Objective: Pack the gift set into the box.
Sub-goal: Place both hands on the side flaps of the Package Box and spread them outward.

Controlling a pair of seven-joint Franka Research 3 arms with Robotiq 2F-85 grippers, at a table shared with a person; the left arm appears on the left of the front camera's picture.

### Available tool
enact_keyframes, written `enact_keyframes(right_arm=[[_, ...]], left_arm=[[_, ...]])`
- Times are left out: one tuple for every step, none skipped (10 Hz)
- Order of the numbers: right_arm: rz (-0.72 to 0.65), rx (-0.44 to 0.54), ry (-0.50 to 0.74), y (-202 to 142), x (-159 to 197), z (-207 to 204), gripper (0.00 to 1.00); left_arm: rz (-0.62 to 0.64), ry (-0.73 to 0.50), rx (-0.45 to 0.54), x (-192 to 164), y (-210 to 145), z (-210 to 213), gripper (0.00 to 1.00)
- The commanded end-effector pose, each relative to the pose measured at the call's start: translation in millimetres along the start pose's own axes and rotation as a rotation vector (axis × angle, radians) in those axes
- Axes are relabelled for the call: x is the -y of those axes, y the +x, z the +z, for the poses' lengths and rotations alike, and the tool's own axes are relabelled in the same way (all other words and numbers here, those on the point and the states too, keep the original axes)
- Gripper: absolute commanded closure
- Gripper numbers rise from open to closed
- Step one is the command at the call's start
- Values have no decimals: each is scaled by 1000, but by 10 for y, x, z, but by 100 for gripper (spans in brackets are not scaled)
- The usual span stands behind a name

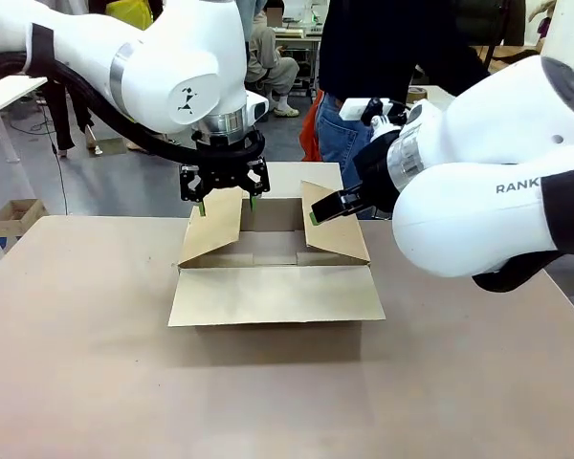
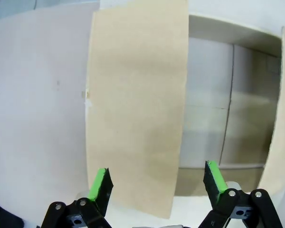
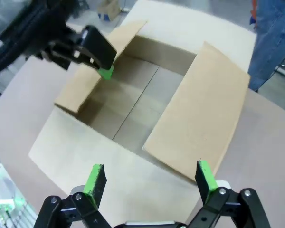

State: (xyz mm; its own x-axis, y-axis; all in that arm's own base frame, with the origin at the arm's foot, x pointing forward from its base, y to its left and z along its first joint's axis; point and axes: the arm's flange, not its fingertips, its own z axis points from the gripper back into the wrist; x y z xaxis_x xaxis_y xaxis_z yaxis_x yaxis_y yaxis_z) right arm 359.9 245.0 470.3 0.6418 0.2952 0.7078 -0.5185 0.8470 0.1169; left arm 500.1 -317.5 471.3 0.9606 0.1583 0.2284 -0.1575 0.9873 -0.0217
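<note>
At the middle of the table, the box stands open: its near flap lies flat toward the robot, while the left flap and right flap lean up over the opening. The left gripper hangs released above the left flap's far end; the right gripper, likewise spread and empty, sits beside the right flap. By judgement the flaps are being cleared and packing is not yet begun. The right wrist view reveals what the front view half hides: the box's bare cardboard floor. The left wrist view places the left flap's end between that gripper's pads; contact cannot be told.
</note>
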Motion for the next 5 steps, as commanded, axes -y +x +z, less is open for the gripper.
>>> enact_keyframes(right_arm=[[15,-33,4,-36,-56,-16,0],[15,-33,4,-36,-56,-16,0],[15,-33,4,-36,-56,-16,0],[15,-33,4,-36,-56,-16,0],[15,-33,4,-36,-56,-16,0]], left_arm=[[43,50,11,51,54,-18,0],[49,78,-9,76,101,-115,0],[69,109,-12,112,134,-205,0],[65,143,6,152,159,-268,0],[57,176,26,186,192,-316,0]])
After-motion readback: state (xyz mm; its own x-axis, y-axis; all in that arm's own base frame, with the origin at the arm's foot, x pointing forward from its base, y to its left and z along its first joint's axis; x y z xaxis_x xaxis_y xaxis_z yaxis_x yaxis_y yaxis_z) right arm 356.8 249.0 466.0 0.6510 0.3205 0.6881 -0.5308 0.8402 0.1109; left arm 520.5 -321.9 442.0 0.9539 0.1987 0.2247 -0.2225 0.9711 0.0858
